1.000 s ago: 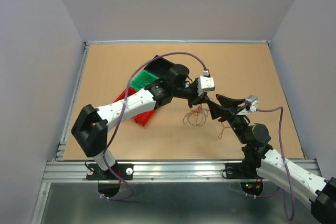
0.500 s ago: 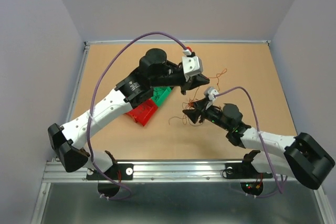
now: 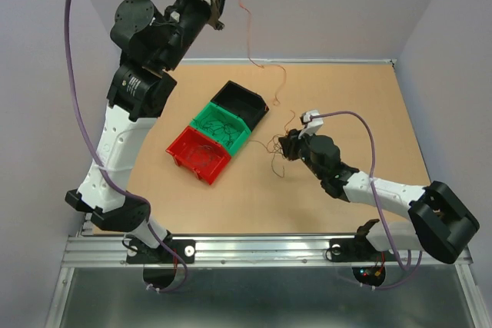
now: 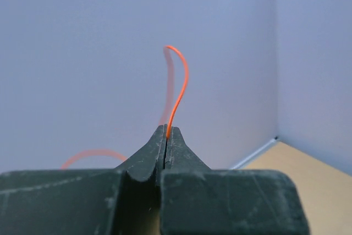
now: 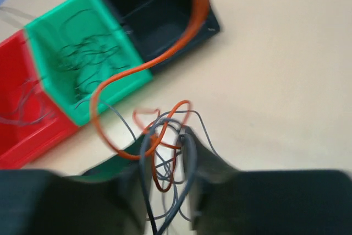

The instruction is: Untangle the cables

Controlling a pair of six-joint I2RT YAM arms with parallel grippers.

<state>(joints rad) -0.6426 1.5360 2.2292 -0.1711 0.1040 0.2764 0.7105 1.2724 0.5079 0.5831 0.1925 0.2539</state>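
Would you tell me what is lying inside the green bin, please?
Several thin dark wires lie loose in the green bin; an orange wire crossing in front hides a strip.

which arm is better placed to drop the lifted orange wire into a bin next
Left, probably. The left end effector is shut on the orange wire, raised high, and the bins lie on its side. The right end effector is low at the cables, better used to steady them.
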